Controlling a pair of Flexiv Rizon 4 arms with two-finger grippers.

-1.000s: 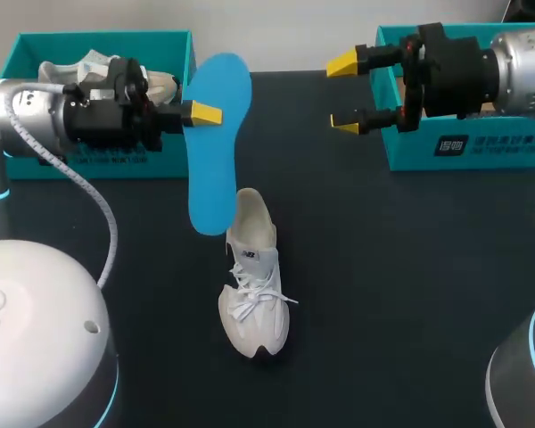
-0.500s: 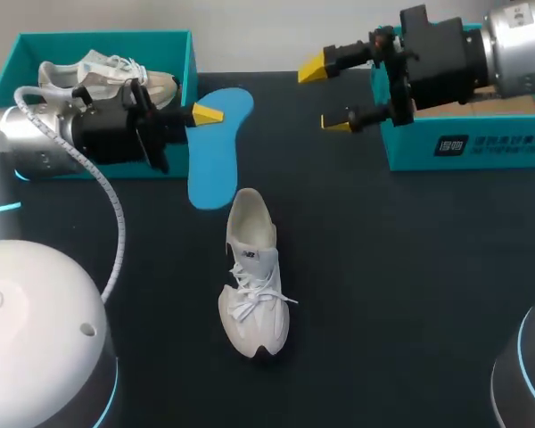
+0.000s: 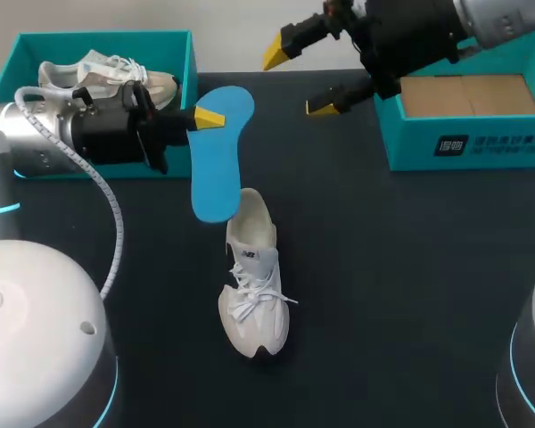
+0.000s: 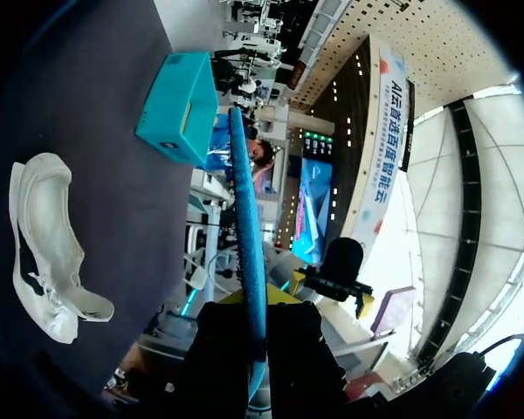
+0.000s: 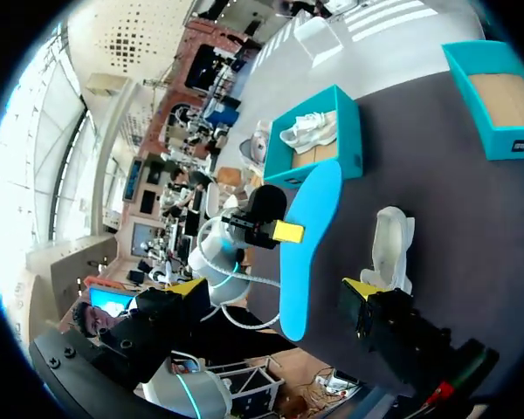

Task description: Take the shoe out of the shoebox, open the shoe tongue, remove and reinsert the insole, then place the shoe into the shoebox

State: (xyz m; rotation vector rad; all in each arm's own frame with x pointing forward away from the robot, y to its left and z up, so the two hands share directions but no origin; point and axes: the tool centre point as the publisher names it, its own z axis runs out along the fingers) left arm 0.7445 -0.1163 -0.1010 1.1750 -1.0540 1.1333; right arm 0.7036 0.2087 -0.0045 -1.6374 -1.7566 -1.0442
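Observation:
A white shoe (image 3: 254, 276) lies on the dark table, heel toward the back; it shows beside the insole in the left wrist view (image 4: 44, 244) and ahead of the fingers in the right wrist view (image 5: 393, 249). My left gripper (image 3: 207, 117) is shut on the blue insole (image 3: 218, 156), which hangs in the air with its lower end just over the shoe's heel. From the left wrist the insole (image 4: 247, 236) shows edge-on between the fingers. My right gripper (image 3: 301, 78) is open above the table's back middle, holding nothing; the insole (image 5: 310, 244) lies ahead of it.
A teal shoebox (image 3: 18, 53) at the back left holds a second white shoe (image 3: 107, 71). Another teal shoebox (image 3: 468, 134) with a cardboard floor stands at the back right. My left arm's grey cable (image 3: 98, 205) loops over the table's left part.
My right arm has swung left and back with its fingers still wide apart. My left gripper has tilted the insole and drawn its lower end back a little from the shoe's heel.

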